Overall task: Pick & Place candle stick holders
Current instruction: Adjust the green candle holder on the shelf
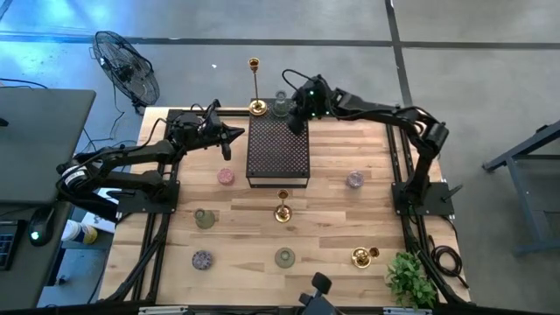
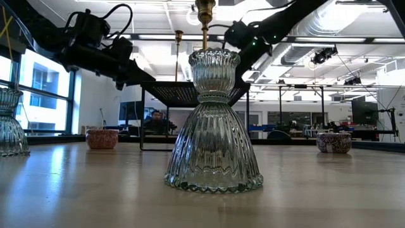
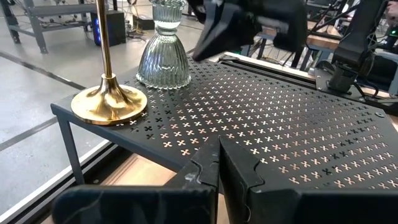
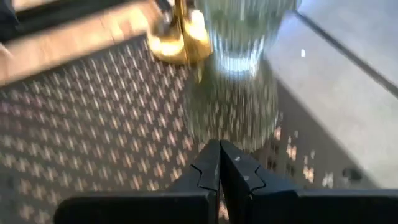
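1. Two holders already stand at the far end of the dark perforated stand (image 1: 278, 149): a tall gold candlestick (image 1: 255, 107) and a clear ribbed glass holder (image 1: 280, 107) just beside it. The rest lie scattered on the table (image 1: 350, 219): a short gold candlestick (image 1: 282, 210), a pink cup (image 1: 226, 177), a purple cup (image 1: 353, 179), and others nearer the front edge.
2. My right gripper (image 4: 219, 163) hovers over the stand near the glass holder, fingers clenched together and empty.
3. My left gripper (image 3: 217, 160) sits at the stand's left edge, also pinched shut on nothing.
4. I judge the next pick falls to the right arm. I'd lift it straight up before swinging away, so it doesn't clip the glass holder or topple the gold one.
5. I'd spread the fingers before descending on the purple cup, approaching from above.
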